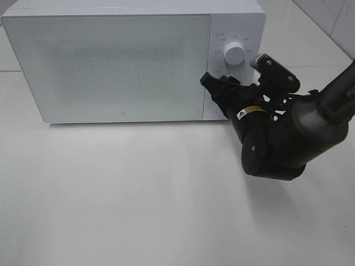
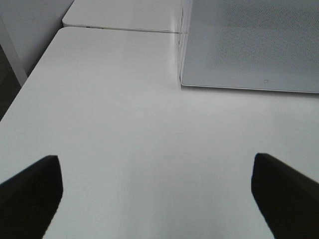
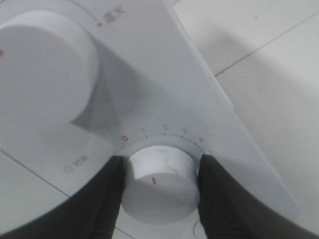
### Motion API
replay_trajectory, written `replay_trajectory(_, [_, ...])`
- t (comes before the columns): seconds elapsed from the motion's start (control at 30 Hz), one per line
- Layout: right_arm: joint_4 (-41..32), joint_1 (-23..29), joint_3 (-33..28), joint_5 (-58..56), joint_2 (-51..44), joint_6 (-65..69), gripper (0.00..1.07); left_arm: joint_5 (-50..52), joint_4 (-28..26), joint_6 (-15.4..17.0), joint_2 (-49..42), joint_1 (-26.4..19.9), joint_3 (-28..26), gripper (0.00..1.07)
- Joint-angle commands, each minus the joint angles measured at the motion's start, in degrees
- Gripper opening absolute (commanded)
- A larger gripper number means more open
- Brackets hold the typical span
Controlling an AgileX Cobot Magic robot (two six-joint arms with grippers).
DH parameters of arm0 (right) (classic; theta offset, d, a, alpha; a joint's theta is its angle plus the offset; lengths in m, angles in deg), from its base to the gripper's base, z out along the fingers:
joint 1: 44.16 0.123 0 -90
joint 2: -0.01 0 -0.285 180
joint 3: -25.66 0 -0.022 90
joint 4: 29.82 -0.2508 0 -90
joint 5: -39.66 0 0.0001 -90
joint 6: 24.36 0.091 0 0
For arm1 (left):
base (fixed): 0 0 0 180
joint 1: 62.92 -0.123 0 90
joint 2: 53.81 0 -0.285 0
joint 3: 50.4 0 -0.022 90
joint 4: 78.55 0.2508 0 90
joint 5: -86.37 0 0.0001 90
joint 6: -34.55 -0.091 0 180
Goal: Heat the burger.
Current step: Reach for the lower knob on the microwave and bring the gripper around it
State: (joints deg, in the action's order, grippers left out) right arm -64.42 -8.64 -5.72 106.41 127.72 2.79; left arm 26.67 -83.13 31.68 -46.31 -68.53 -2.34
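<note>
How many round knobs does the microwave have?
2. On the microwave's panel, the upper knob is free; the lower knob is gripped in the right claw. The arm may hide more.

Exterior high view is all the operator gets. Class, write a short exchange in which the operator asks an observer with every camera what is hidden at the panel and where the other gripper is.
Operator: Part of the microwave panel is blocked for me. What is happening there?
Observer: The right gripper has its fingers pressed on both sides of the lower dial.
Operator: And the other one?
Observer: The left gripper is open over bare table, facing the closed door.
</note>
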Motion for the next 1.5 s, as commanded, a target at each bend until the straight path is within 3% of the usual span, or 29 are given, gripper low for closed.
replay_trajectory(0.03, [12.6,-0.1,3.0,2.4,-0.3,16.8,0.00,0.2,-0.1,0.2,-1.1,-0.1,0.2,0.98])
replay_trajectory(0.07, [13.2,-0.1,3.0,2.4,-0.3,24.5,0.00,0.2,-0.1,0.2,-1.1,-0.1,0.2,0.98])
replay_trajectory(0.23, [13.2,-0.1,3.0,3.8,-0.3,38.9,0.00,0.2,-0.1,0.2,-1.1,-0.1,0.2,0.98])
replay_trajectory(0.67, [13.3,-0.1,3.0,11.5,-0.3,65.0,0.00,0.2,-0.1,0.2,-1.1,-0.1,0.2,0.98])
replay_trajectory(1.27, [12.5,-0.3,3.0,12.7,-0.3,64.3,0.01,0.2,-0.1,0.2,-1.1,-0.1,0.2,0.98])
replay_trajectory(1.43, [10.0,-0.3,3.0,12.9,-0.3,62.7,0.08,0.2,-0.1,0.2,-1.1,-0.1,0.2,0.98])
replay_trajectory(1.5, [7.8,-0.3,3.0,12.9,-0.3,60.6,0.16,0.2,-0.1,0.2,-1.1,-0.1,0.2,0.98])
